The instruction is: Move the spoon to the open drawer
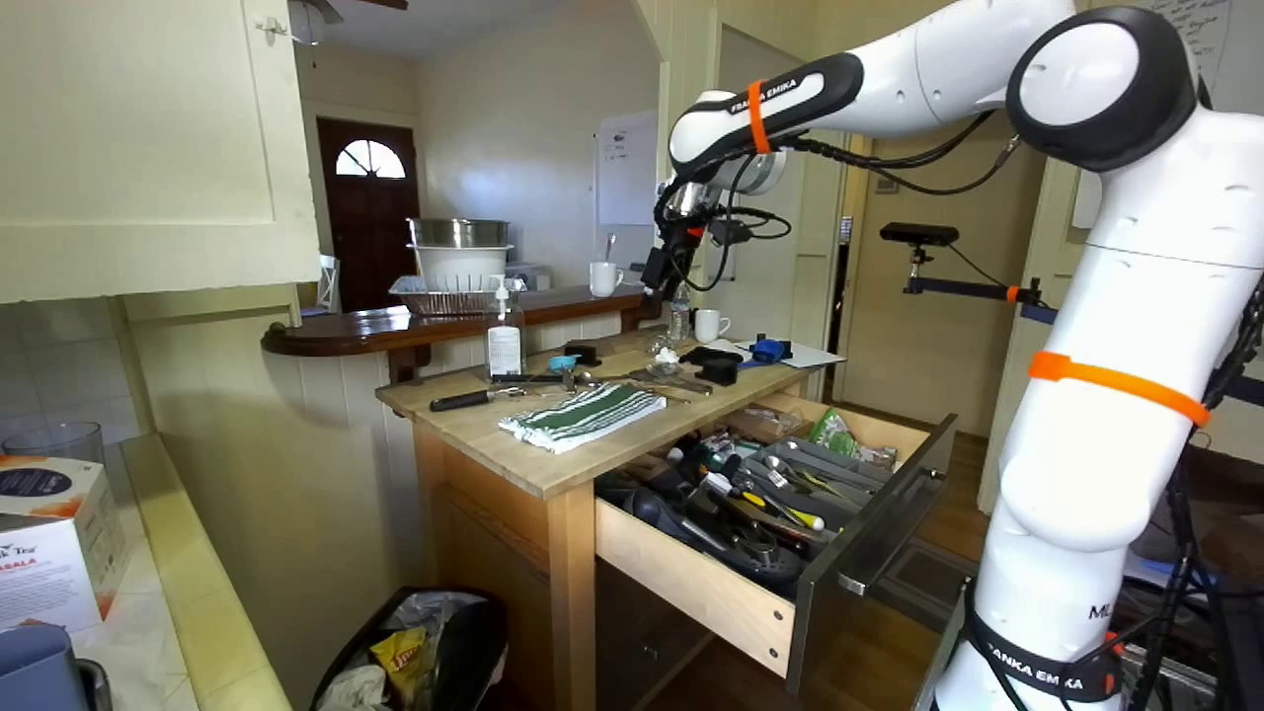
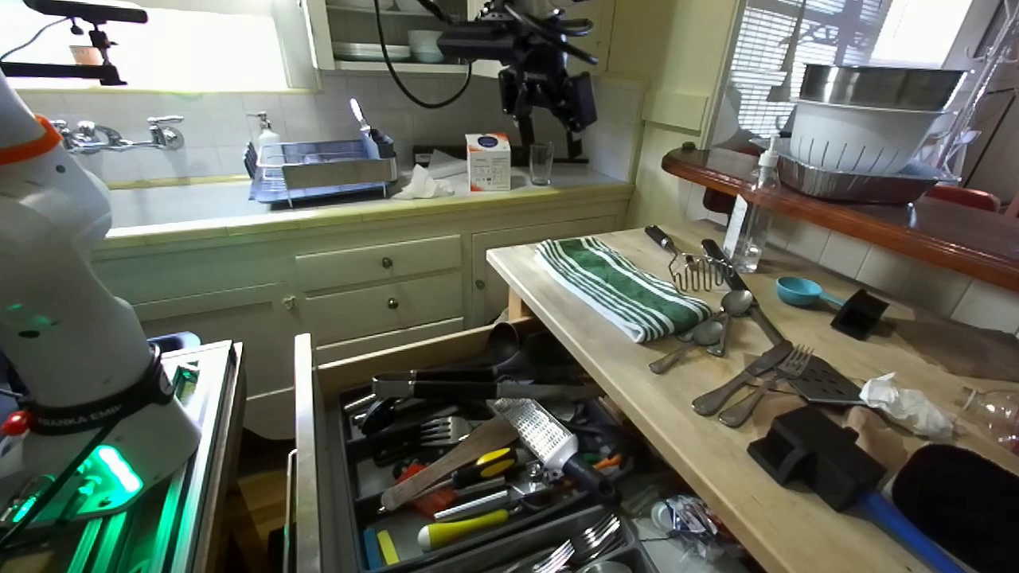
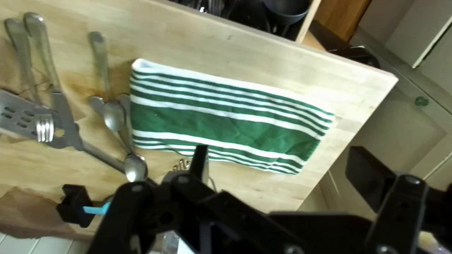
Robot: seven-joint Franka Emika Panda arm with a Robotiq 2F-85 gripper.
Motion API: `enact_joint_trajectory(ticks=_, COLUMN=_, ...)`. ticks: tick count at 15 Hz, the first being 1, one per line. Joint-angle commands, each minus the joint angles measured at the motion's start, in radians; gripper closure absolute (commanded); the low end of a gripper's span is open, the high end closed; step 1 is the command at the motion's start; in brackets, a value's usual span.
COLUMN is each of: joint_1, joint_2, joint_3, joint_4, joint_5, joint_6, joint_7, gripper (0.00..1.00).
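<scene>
The arm (image 1: 1116, 296) reaches out high, claw (image 3: 279, 155) pointing down over the counter (image 2: 637, 382), its two tips spread apart. At least two spoons (image 3: 113, 116) lie there by one towel (image 3: 226, 120); one drawer (image 1: 696, 583) stands open below.

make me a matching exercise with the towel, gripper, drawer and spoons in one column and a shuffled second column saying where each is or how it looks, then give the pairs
Things:
1. towel
2. gripper
3. drawer
4. spoons

Places, colours, states:
A. pulled out, with utensils inside
B. lying on the worktop, beside the towel
C. green with white stripes
D. open, holding nothing

Right pairs: 1-C, 2-D, 3-A, 4-B
</scene>
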Motion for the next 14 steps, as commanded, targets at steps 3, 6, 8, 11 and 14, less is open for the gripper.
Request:
enact_joint_trajectory(ticks=3, joint_1=-0.073, joint_2=0.077, joint_3=0.006, joint_4=0.055, joint_5=-0.01, joint_6=-0.001, joint_7=0.009, gripper=0.0)
enact_joint_trajectory(ticks=6, joint_1=-0.088, joint_2=0.113, joint_3=0.005, joint_4=0.081, joint_5=-0.011, joint_6=-0.006, joint_7=0.018, gripper=0.0)
enact_joint_trajectory(ticks=8, joint_1=-0.087, joint_2=0.114, joint_3=0.008, joint_4=0.086, joint_5=-0.011, joint_6=-0.008, joint_7=0.024, gripper=0.0)
enact_joint_trajectory(ticks=11, joint_1=-0.09, joint_2=0.131, joint_3=0.007, joint_4=0.104, joint_5=-0.005, joint_6=-0.019, joint_7=0.007, gripper=0.0)
enact_joint_trajectory(ticks=14, joint_1=-0.105, joint_2=0.209, joint_3=0.003, joint_4=0.161, joint_5=-0.012, joint_6=-0.041, joint_7=-0.032, gripper=0.0)
